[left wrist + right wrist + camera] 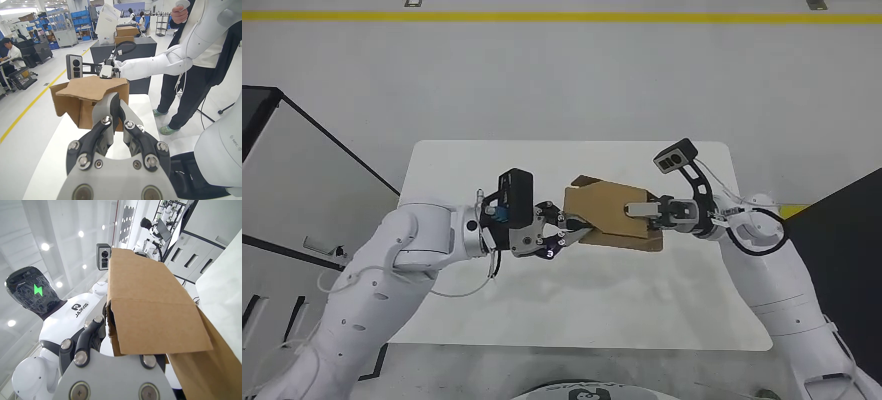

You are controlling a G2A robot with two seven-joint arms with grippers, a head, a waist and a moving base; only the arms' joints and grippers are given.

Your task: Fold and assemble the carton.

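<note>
Carton (617, 215): held up over mid-table (542, 310), well in from every table edge, with a jagged top flap folded over it.
Left pincer (575, 238): shut, its tips at the open end of the carton.
Right pincer (105, 75): clamped shut on the opposite edge of the flap.

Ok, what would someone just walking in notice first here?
The half-folded brown cardboard carton held above the middle of the white table, a jagged-edged flap folded over its top. The left gripper is shut at one end; the right gripper grips the flap at the other.
</note>
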